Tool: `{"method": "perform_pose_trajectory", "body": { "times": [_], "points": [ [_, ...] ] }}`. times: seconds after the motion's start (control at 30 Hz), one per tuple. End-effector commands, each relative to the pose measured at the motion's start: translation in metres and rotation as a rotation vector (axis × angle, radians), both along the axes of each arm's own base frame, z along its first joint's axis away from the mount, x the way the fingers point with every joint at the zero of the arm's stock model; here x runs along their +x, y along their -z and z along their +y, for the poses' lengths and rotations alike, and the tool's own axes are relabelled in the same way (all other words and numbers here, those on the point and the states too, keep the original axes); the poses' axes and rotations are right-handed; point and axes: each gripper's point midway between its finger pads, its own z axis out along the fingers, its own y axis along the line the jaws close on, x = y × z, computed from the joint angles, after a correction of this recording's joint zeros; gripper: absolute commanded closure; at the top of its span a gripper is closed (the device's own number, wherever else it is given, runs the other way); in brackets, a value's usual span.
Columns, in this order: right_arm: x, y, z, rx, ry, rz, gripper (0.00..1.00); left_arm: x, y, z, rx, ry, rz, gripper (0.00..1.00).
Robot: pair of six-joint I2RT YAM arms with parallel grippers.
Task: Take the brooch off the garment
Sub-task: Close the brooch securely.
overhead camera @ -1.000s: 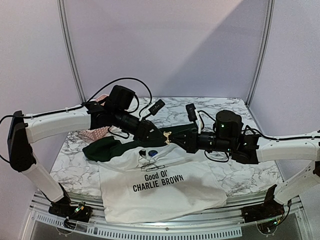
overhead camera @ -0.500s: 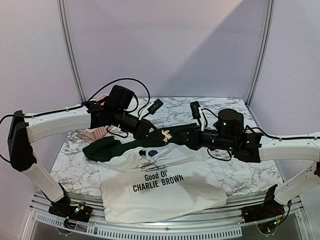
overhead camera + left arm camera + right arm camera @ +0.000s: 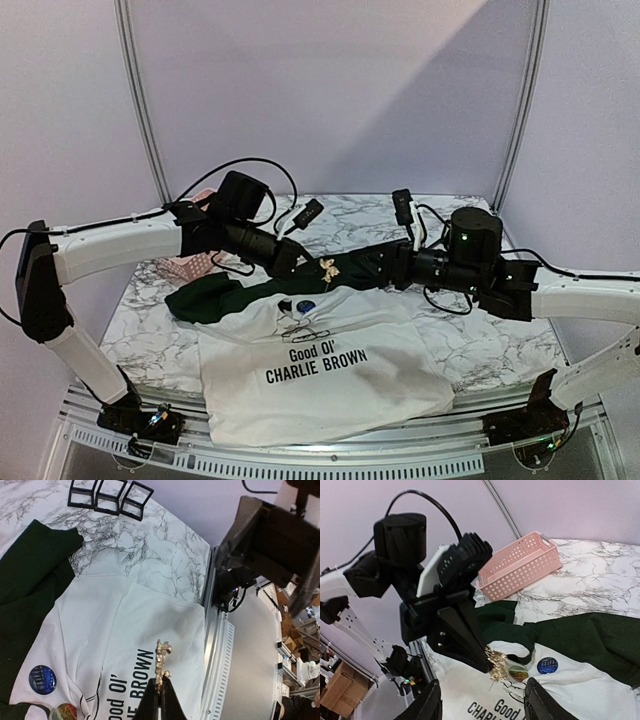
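Note:
The gold brooch (image 3: 328, 267) (image 3: 162, 662) (image 3: 496, 665) is pinched at its lower end by my left gripper (image 3: 320, 268) (image 3: 160, 694), which is shut on it and holds it in the air over the garment. The garment (image 3: 320, 380) (image 3: 125, 625) (image 3: 600, 695) is a white T-shirt with dark green sleeves, lying flat with its "CHARLIE BROWN" print facing up. My right gripper (image 3: 393, 268) (image 3: 482, 704) stands open a little to the right of the brooch, with nothing between its fingers.
A round blue badge (image 3: 305, 306) (image 3: 547, 665) and a second round badge (image 3: 518, 671) sit on the shirt's chest. A pink basket (image 3: 190, 265) (image 3: 517, 567) stands at the back left. Black open frames (image 3: 110, 497) lie on the marble. A metal rail (image 3: 215, 645) runs along the table's front edge.
My right gripper has opened and drawn back to the right, away from the brooch. The left gripper has stayed shut on the brooch and barely moved.

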Motion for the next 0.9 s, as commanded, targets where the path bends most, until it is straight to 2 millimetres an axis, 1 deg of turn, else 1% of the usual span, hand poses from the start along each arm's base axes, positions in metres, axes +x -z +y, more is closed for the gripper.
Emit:
{"method": "perform_pose_trajectory", "body": {
  "times": [0.0,0.03,0.17,0.23,0.3,0.37,0.43,0.53,0.63,0.73,0.87],
  "points": [
    [-0.008,-0.015,-0.011,0.018,-0.005,-0.04,0.39,0.009,-0.006,0.004,-0.005,-0.026,-0.011,1.0],
    [-0.01,-0.018,-0.013,0.026,-0.004,-0.052,0.37,0.009,-0.008,0.003,-0.013,-0.022,-0.017,1.0],
    [-0.014,-0.021,-0.02,0.038,-0.005,-0.068,0.32,0.006,-0.016,0.003,-0.046,-0.01,-0.037,1.0],
    [-0.019,-0.018,-0.019,0.039,-0.03,-0.073,0.31,0.001,-0.023,0.002,-0.078,0.011,-0.036,1.0],
    [-0.026,-0.014,-0.017,0.018,-0.071,-0.086,0.29,-0.008,-0.031,-0.002,-0.131,0.059,-0.009,1.0],
    [-0.029,-0.004,-0.015,-0.039,-0.062,-0.091,0.28,-0.019,-0.039,-0.005,-0.177,0.122,0.029,1.0],
    [-0.033,0.001,-0.012,-0.109,-0.035,-0.141,0.27,-0.027,-0.044,-0.007,-0.2,0.164,0.05,1.0],
    [-0.032,0.008,-0.013,-0.185,0.002,-0.193,0.25,-0.039,-0.055,-0.006,-0.244,0.228,0.071,1.0],
    [-0.023,0.017,-0.018,-0.252,0.065,-0.225,0.24,-0.05,-0.065,-0.004,-0.28,0.285,0.096,1.0],
    [-0.02,0.027,-0.012,-0.325,0.089,-0.257,0.24,-0.055,-0.069,-0.003,-0.29,0.306,0.097,1.0],
    [-0.017,0.031,0.0,-0.353,0.092,-0.291,0.24,-0.056,-0.069,-0.003,-0.291,0.311,0.103,1.0]
  ]
}}
